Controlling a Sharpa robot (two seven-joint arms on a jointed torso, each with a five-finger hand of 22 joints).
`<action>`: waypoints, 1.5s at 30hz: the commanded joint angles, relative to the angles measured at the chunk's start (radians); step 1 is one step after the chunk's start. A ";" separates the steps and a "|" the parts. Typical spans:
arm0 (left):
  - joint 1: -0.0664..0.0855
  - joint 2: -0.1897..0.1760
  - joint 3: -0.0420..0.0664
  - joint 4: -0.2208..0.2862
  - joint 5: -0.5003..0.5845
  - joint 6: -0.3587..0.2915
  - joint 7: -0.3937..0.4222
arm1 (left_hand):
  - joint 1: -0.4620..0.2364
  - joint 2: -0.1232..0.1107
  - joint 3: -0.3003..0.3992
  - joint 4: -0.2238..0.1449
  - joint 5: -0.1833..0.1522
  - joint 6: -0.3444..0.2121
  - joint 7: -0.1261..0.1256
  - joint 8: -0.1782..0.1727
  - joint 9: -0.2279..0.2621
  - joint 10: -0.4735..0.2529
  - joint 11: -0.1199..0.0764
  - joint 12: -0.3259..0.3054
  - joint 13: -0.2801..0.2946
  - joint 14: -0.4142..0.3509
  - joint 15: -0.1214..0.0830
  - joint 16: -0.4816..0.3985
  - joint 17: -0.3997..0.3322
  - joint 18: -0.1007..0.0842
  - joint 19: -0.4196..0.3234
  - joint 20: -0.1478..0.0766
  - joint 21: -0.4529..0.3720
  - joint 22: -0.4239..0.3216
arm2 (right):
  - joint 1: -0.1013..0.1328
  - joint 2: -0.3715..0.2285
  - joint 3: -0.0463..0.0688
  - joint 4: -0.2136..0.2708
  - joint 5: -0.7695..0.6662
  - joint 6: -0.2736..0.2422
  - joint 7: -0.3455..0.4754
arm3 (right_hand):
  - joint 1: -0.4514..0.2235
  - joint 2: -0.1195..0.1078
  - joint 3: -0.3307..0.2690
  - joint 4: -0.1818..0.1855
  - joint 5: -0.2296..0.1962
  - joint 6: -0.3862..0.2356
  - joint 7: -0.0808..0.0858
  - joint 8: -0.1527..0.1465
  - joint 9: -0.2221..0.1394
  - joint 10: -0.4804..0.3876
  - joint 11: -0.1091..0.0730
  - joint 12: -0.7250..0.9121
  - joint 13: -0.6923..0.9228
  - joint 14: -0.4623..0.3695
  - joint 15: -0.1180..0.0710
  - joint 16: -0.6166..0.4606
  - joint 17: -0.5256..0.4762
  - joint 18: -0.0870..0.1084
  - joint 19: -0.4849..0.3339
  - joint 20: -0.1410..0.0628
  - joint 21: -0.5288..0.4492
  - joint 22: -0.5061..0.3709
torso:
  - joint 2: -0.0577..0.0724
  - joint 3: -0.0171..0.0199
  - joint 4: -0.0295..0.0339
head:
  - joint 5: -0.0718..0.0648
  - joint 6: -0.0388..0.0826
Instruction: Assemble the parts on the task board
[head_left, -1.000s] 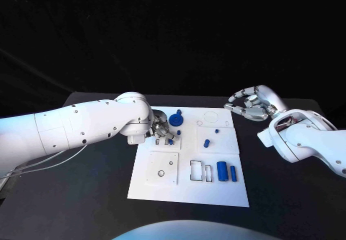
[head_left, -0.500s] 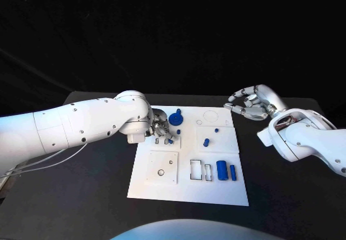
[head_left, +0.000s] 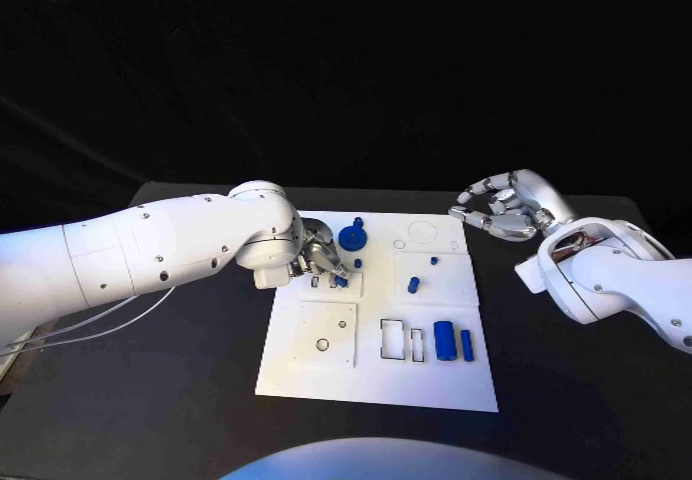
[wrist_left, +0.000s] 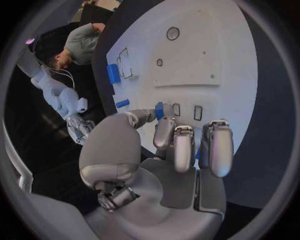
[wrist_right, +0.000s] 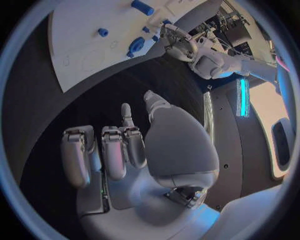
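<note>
White rectangular task board (head_left: 378, 385) flat in the middle of the black surface (head_left: 173, 400). Left robot hand (head_left: 320, 257) down over the board's upper left part, fingers curled toward the plate; small blue part (wrist_left: 159, 110) pinched between thumb and a finger, right at a pair of narrow rectangular slots (wrist_left: 187, 110) in the left wrist view. Round blue gear-like part (head_left: 352, 240) standing just beyond that hand, near the board's far edge, beside an outlined circle (head_left: 423, 233). Short blue peg (head_left: 413, 285) near the board's middle, with a smaller blue piece (head_left: 433, 263) just above it. Lower on the board, a fat blue cylinder (head_left: 444, 342) lying flat and a slim blue bar (head_left: 466, 345) just beside it, both to the right of two outlined rectangular recesses (head_left: 400, 340). Raised white square plate (head_left: 326, 336) with a small ring on the board's lower left.

Right robot hand (head_left: 498, 208) raised off the board's far right corner, over the dark surface, well apart from every part; fingers curled inward toward the palm, nothing in them in the right wrist view (wrist_right: 119, 150).
</note>
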 joint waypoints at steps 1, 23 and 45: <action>0.000 -0.002 0.001 0.002 0.058 -0.026 0.013 | -0.017 0.005 0.146 -0.158 0.011 0.002 -0.003 0.006 0.004 0.004 0.004 0.003 0.001 0.106 0.005 0.004 0.263 -0.002 0.023 0.001 -0.005 0.182 | -0.001 0.000 0.000 0.000 -0.010 0.008 0.004 | 0.010 -0.002 -0.002 0.001 0.006 -0.006 0.000 0.004 0.001 0.057 -0.004 0.003 0.209 0.104 -0.005 0.004 0.263 -0.006 0.089 -0.007 -0.004 0.251 | 0.000 0.0003 0.0010 | 0.000 0.000; -0.007 -0.055 -0.005 0.069 -0.152 -0.159 0.058 | -0.075 0.006 0.176 -0.245 0.122 0.025 -0.005 0.033 0.027 0.018 0.001 0.020 0.014 0.106 0.003 0.004 0.263 -0.004 0.029 -0.001 0.000 0.192 | -0.003 -0.006 0.000 0.001 -0.006 0.007 0.007 | 0.008 0.000 -0.002 0.004 0.013 -0.007 0.000 0.005 0.005 0.056 -0.003 0.002 0.209 0.104 -0.005 0.004 0.263 -0.006 0.088 -0.007 -0.005 0.251 | 0.000 0.0004 0.0025 | 0.009 -0.004; -0.033 -0.057 -0.013 0.072 -0.148 -0.150 0.037 | -0.084 0.004 0.180 -0.248 0.146 0.040 -0.008 0.041 0.029 0.025 -0.001 0.028 0.019 0.106 0.001 0.004 0.263 -0.006 0.035 -0.003 0.005 0.198 | -0.009 -0.010 0.000 0.002 -0.006 0.007 0.008 | 0.005 0.001 -0.002 0.006 0.014 -0.007 0.000 0.005 0.007 0.056 -0.003 0.002 0.208 0.104 -0.005 0.004 0.263 -0.005 0.087 -0.007 -0.007 0.250 | 0.002 0.0000 -0.0015 | 0.016 -0.009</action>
